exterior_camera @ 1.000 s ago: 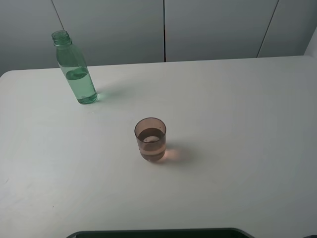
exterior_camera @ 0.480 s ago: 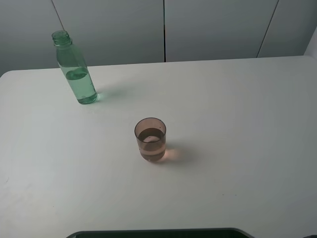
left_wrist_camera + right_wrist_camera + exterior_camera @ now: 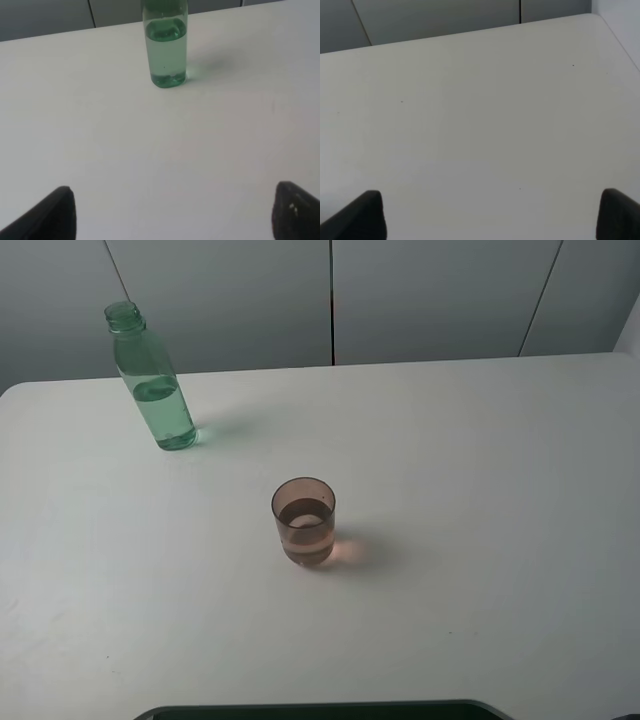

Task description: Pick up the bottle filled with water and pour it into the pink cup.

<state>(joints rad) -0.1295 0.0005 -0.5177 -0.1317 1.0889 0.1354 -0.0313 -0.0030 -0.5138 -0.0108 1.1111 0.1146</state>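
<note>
The green-tinted bottle (image 3: 152,380) stands upright at the table's far left, uncapped and partly filled with water. It also shows in the left wrist view (image 3: 165,47), with its top cut off. The pink cup (image 3: 304,520) stands upright near the table's middle and holds some liquid. My left gripper (image 3: 172,212) is open and empty, its fingers wide apart, well short of the bottle. My right gripper (image 3: 490,215) is open and empty over bare table. Neither gripper shows in the exterior high view.
The white table (image 3: 480,470) carries only the bottle and the cup. Grey wall panels (image 3: 330,295) stand behind the table's far edge. A dark edge (image 3: 320,708) runs along the table's front.
</note>
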